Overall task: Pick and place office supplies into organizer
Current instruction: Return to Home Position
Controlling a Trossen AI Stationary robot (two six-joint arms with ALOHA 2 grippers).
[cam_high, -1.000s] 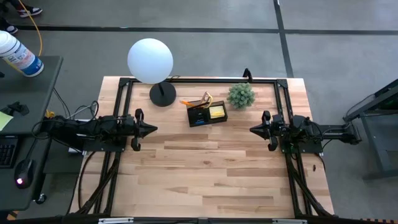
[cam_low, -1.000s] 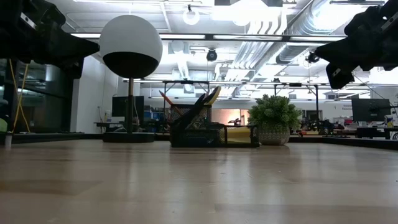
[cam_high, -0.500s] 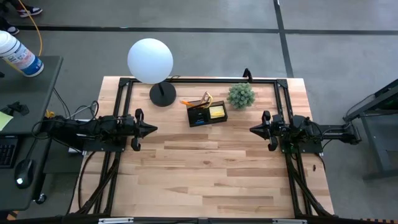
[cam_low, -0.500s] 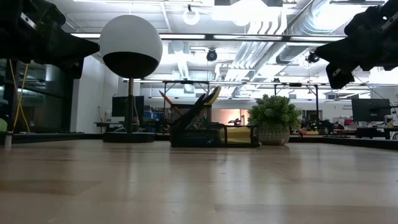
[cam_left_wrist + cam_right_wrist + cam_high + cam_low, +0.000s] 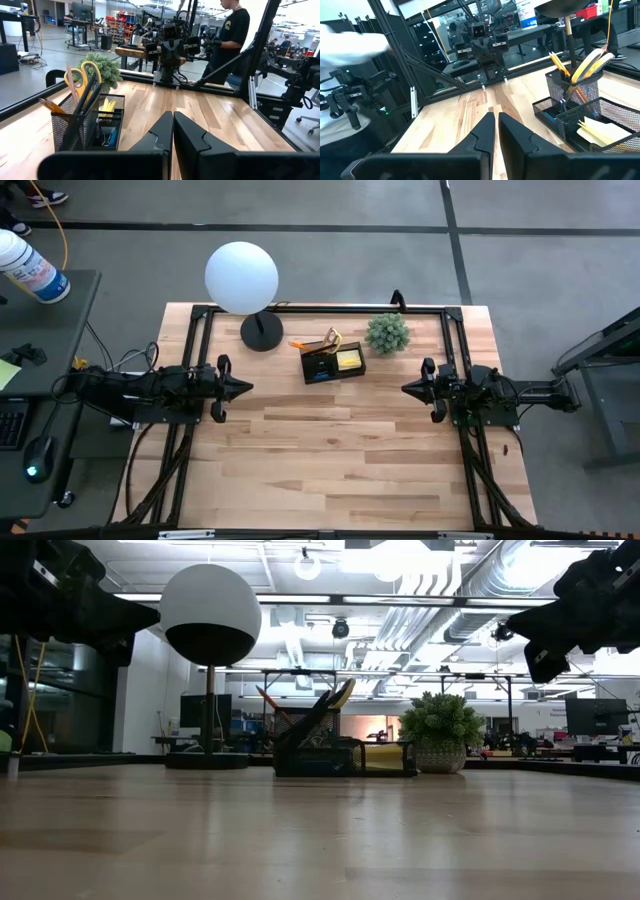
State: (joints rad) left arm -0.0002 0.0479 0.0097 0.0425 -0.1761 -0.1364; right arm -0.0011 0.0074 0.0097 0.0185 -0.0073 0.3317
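The black mesh organizer (image 5: 333, 363) stands near the table's far edge, between the lamp and the plant. Yellow-handled scissors (image 5: 84, 75) and orange pencils (image 5: 559, 62) stand upright in its tall cup; the yellow sticky-note pad (image 5: 349, 360) lies in a low tray (image 5: 600, 131). My left gripper (image 5: 248, 388) hovers shut at the table's left side, pointing level toward the middle. My right gripper (image 5: 405, 388) hovers shut at the right side, facing it. Both are well clear of the organizer, with nothing between their fingers.
A white globe lamp (image 5: 242, 277) on a black base (image 5: 261, 332) stands at the far left of the organizer, a small green potted plant (image 5: 387, 333) at its right. Bare wooden tabletop (image 5: 330, 450) lies between and in front of the arms. A person (image 5: 232, 30) stands beyond the table.
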